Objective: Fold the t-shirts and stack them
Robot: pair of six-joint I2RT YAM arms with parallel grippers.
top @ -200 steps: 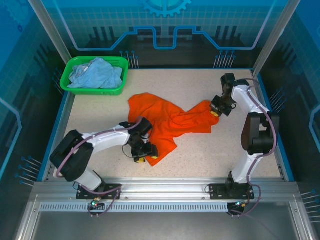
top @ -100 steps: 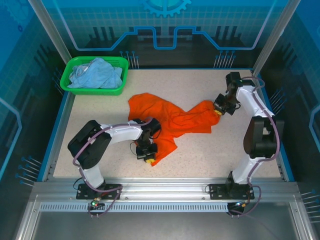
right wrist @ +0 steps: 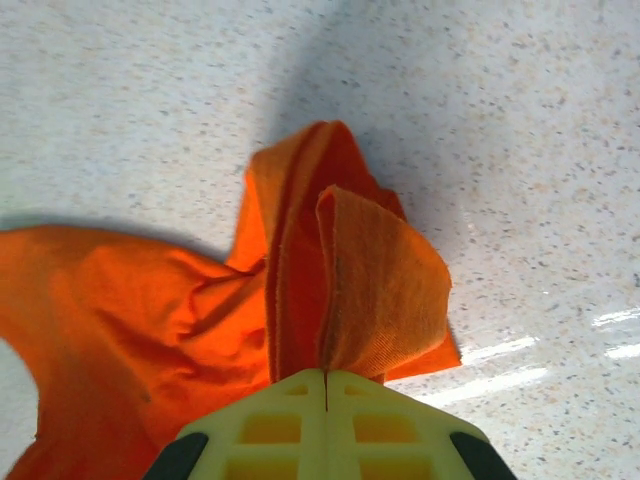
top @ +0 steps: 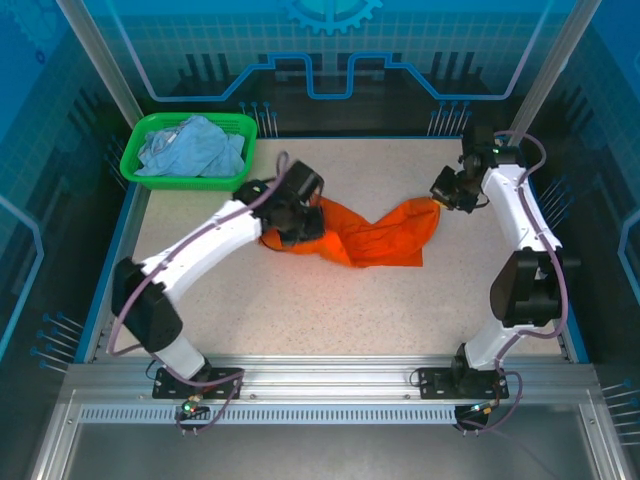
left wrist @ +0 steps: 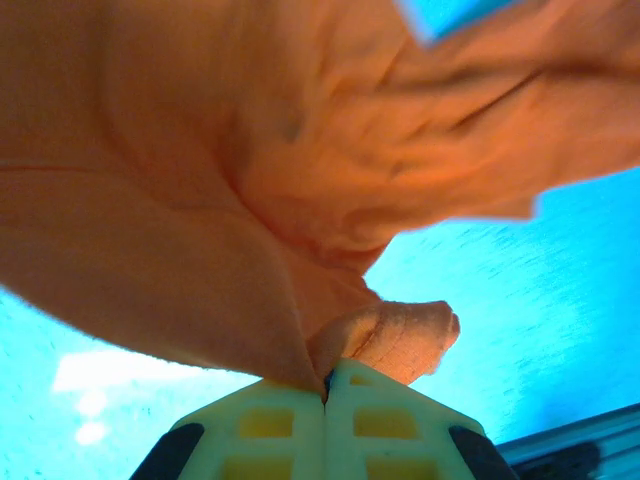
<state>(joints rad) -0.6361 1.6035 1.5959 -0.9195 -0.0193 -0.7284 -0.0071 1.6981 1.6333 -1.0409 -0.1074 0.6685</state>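
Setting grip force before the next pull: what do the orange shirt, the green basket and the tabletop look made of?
The orange t-shirt: thin knit cloth, matte; it drapes and creases softly, fine ribbing shows at the pinched edge. The green basket: likely moulded plastic, slightly glossy, slotted-looking walls. The tabletop: hard speckled surface, probably laminate or stone-look, with glare streaks.

The left arm [top: 195, 250] stretches long and slantwise toward the far side, and the left gripper [top: 300, 218] at its tip has its jaws pressed together on a fold of the orange shirt [top: 380, 240]. The right arm [top: 522, 215] rises from a bent elbow. The right gripper [top: 441, 193] is turned inward, with its jaws closed on the opposite end.
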